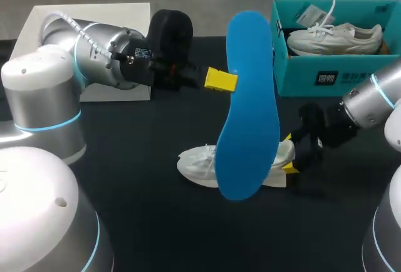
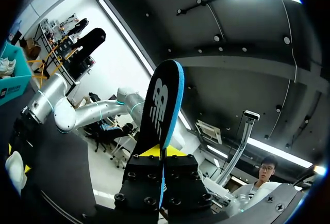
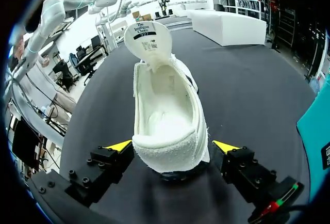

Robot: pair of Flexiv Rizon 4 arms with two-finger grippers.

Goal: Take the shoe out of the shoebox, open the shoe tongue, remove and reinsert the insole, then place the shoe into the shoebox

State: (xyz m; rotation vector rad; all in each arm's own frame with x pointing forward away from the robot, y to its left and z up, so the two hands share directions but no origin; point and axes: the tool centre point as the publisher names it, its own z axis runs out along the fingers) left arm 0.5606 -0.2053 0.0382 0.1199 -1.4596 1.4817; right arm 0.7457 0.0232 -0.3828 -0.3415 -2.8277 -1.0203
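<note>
One blue insole (image 1: 249,103) clamped on end in L gripper (image 1: 220,79); R gripper (image 3: 172,146) spread wide, straddling shoe (image 3: 165,105) heel on table (image 1: 138,178).

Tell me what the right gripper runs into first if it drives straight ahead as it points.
The white shoe: its heel lies directly ahead of the right gripper, so it would likely press into that almost at once; any gap is unclear.
</note>
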